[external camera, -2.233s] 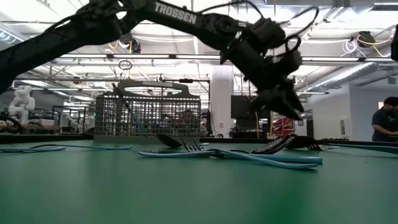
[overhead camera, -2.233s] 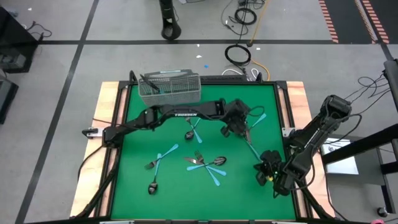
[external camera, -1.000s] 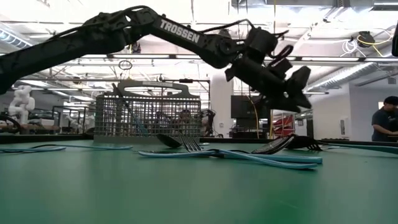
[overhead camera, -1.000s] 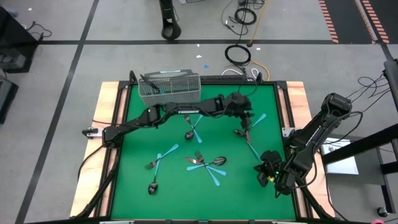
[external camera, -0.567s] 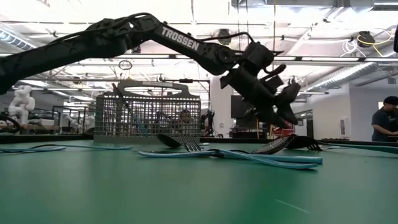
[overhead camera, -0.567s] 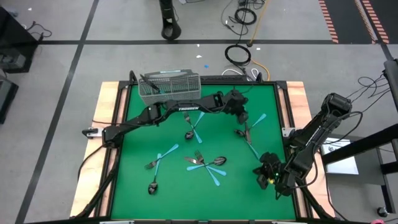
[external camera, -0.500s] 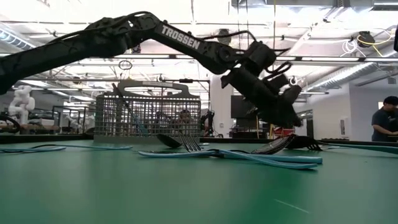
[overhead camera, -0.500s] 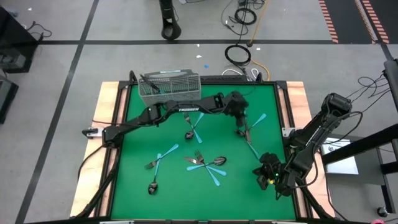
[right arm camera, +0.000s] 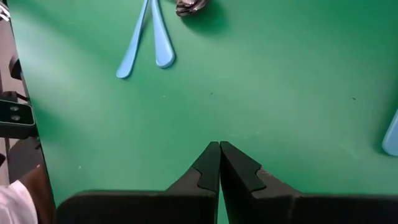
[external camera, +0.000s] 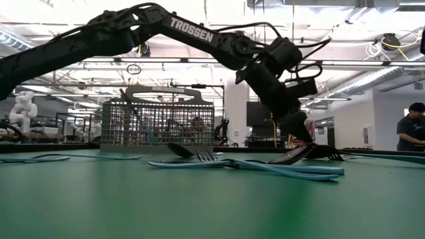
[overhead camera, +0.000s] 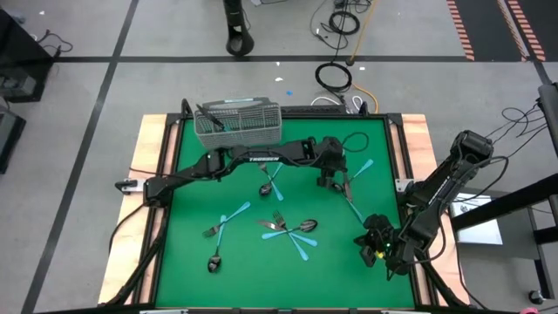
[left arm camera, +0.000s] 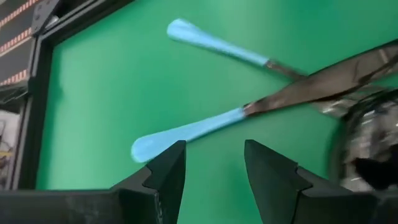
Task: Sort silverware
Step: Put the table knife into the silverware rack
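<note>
Silverware lies scattered on the green mat (overhead camera: pixel 192 209). Two blue-handled pieces cross near the right side: one (left arm camera: pixel 193 130) ends just beyond my left gripper's fingertips, and the other (left arm camera: pixel 217 43) lies farther off. My left gripper (left arm camera: pixel 214 165) (overhead camera: pixel 335 181) (external camera: pixel 300 138) hangs open just above them, slanting down, with nothing between its fingers. My right gripper (right arm camera: pixel 219 155) (overhead camera: pixel 373 244) is shut and empty at the near right corner. A grey wire basket (overhead camera: pixel 237 122) stands at the far edge with a dark utensil in it.
More silverware lies mid-table: a crossed pair (overhead camera: pixel 270 180), a cluster (overhead camera: pixel 288 229), a blue-handled fork (overhead camera: pixel 225 222) and a dark spoon (overhead camera: pixel 214 260). Two blue handles (right arm camera: pixel 149 43) lie ahead of my right gripper. Wooden borders (overhead camera: pixel 144 174) frame the mat.
My left gripper has rolled about its own axis, tipped more steeply down, and sunk a little toward the crossed blue-handled pieces at the right. Its fingers have stayed open. The silverware has not moved.
</note>
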You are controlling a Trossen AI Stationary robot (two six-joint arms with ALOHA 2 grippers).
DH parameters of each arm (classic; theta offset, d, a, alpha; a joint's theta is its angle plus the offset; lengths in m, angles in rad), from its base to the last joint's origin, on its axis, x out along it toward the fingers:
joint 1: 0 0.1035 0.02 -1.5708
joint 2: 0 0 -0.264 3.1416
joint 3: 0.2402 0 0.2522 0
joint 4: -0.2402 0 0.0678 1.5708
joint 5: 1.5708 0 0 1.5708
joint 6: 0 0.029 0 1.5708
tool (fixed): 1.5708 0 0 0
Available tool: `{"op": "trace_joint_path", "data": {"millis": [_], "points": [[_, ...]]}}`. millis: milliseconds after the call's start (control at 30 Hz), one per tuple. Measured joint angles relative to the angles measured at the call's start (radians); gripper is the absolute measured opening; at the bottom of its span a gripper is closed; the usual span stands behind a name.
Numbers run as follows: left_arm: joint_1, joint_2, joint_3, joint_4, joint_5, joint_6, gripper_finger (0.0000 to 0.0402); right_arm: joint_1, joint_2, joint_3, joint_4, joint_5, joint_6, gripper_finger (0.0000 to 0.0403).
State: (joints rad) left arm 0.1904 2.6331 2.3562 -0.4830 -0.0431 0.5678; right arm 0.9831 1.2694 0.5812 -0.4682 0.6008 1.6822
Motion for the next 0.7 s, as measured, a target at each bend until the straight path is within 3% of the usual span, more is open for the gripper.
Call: {"op": "trace_joint_path", "data": {"millis": [200,367,467,567,700], "points": [[-0.005,0.009,0.002,0.006,0.003,0.026,0.0166,-0.060,-0.002,0.000,-0.064,0.021,0.001,0.0000],[-0.036,-0.002,-0.002,-0.116,-0.075,0.010,0.0166,-0.160,-0.063,0.000,-0.234,0.125,0.035,0.0000],[-0.037,-0.080,-0.002,-0.242,-0.077,0.004,0.0166,-0.238,-0.134,0.000,-0.366,0.135,0.056,0.0000],[-0.017,-0.160,0.003,-0.353,-0.077,-0.032,0.0166,-0.336,-0.195,0.000,-0.431,0.130,-0.001,0.0000],[0.039,-0.263,-0.003,-0.476,-0.075,-0.088,0.0166,-0.520,-0.250,0.000,-0.383,0.106,-0.191,0.0007]]}}
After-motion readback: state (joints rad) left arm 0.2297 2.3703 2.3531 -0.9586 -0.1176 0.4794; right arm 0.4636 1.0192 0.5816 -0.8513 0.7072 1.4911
